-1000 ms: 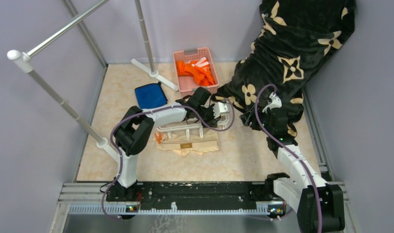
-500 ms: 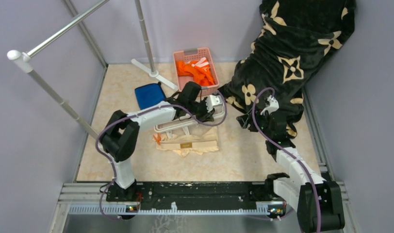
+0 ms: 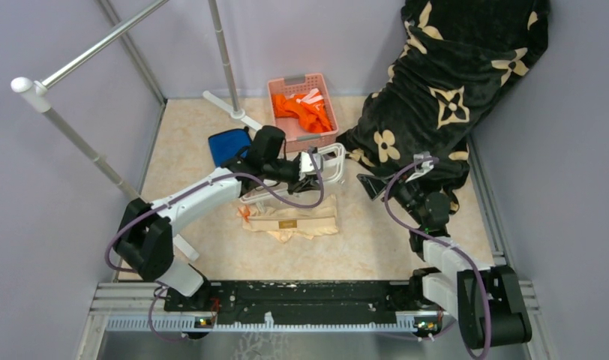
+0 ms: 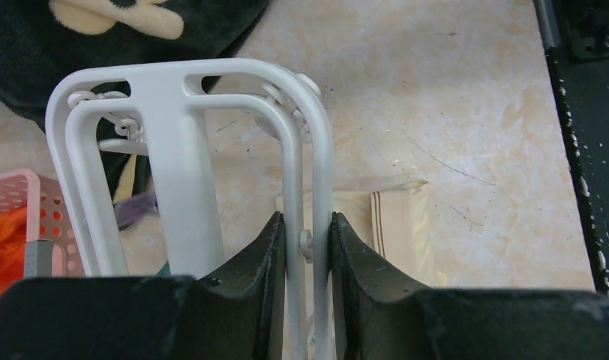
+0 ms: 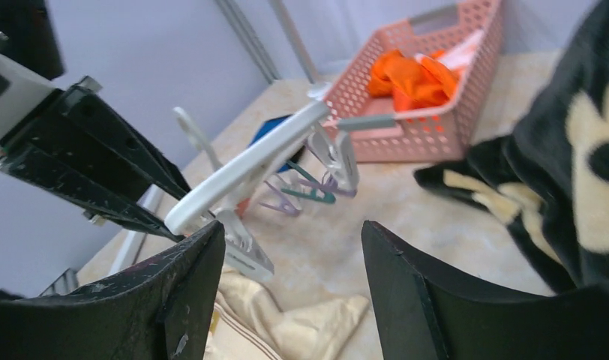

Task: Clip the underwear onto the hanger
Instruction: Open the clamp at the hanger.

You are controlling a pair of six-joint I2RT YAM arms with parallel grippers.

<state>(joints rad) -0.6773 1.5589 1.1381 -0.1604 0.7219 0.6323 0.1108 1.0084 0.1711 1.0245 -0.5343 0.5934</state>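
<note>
The table [image 3: 376,247] spreads beneath my arms. The underwear [image 3: 294,223] lies flat near its middle. The hanger [image 4: 181,187] is tilted over the underwear's far edge. My left gripper [image 4: 307,225] pinches one of the hanger's thin bars. My right gripper [image 5: 294,232] hangs nearby, fingers wide apart, holding nothing.

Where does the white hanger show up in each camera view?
Top external: hanger at picture centre.
Left wrist: hanger fills left and middle.
Right wrist: hanger slants across centre-left.
Shared landmark: pink basket, top centre; lower left in left wrist; upper right in right wrist.
</note>
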